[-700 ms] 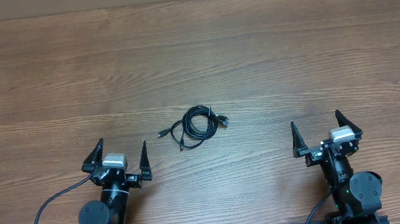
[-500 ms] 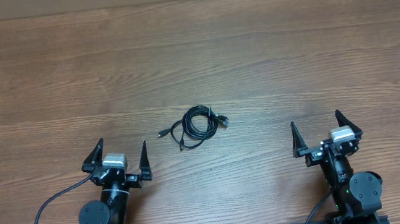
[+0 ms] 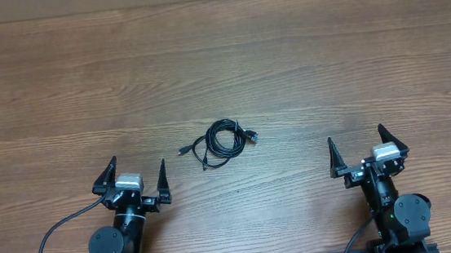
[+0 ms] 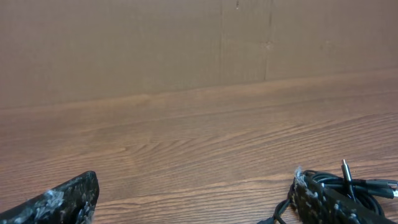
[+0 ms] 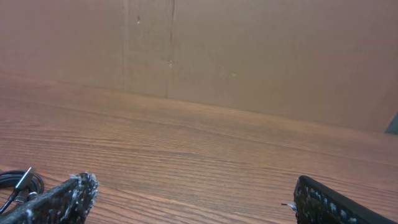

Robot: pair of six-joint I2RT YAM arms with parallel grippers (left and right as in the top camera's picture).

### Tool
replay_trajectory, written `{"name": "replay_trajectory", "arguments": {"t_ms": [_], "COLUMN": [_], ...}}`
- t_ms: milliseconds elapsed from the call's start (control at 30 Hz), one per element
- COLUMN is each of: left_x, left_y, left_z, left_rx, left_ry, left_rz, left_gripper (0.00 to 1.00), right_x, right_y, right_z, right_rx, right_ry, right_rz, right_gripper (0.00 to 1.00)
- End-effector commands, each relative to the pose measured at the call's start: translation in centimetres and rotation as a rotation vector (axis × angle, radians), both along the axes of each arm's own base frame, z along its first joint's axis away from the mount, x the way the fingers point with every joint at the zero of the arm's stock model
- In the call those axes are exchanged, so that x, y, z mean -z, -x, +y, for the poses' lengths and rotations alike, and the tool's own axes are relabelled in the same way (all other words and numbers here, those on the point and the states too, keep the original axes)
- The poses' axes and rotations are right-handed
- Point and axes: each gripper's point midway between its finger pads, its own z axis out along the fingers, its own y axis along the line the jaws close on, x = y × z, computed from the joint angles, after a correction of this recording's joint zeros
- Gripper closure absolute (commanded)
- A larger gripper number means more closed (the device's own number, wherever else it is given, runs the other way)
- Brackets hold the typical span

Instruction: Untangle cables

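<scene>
The cables [image 3: 223, 140] lie as a small coiled bundle of thin black cords with plug ends on the wooden table, near its middle. In the left wrist view the cables [image 4: 364, 188] show at the lower right, partly hidden behind one finger. A small part of the cables [image 5: 18, 182] appears at the lower left of the right wrist view. My left gripper [image 3: 138, 173] stands open at the front left, well short of the bundle. At the front right, my right gripper [image 3: 356, 143] is also open, apart from the bundle. Neither holds anything.
A brown wall [image 4: 186, 43] rises beyond the table's far edge. A thick black wire [image 3: 55, 236] loops out from the left arm's base at the front. Bare wood table [image 3: 219, 53] spreads around the bundle.
</scene>
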Motion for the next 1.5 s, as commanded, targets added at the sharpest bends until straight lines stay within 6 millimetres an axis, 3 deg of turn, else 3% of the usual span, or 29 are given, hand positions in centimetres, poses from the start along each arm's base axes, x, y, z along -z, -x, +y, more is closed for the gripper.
{"name": "replay_trajectory", "arguments": {"t_ms": [0,1000,1233,1467], "left_x": [0.0,0.1,0.0,-1.2], "left_y": [0.1,0.0,0.0,0.1], "left_z": [-0.2,0.3,0.2,0.1], "left_rx": [0.009,-0.020,-0.029,-0.020], "left_ry": [0.020,0.019,0.189,0.207], "left_rz": [-0.001,0.000,0.023,0.001], "left_gripper": [0.00,0.00,0.00,0.00], "right_x": [0.2,0.2,0.2,0.2], "right_y": [0.0,0.0,0.0,0.0], "right_z": [-0.1,-0.2,-0.2,-0.1], "right_rx": [0.007,0.007,0.007,0.003], "right_ry": [0.001,0.001,0.001,0.000], "right_rz": [-0.004,-0.004,-0.004,-0.005], "right_gripper": [0.00,0.00,0.00,0.00]}}
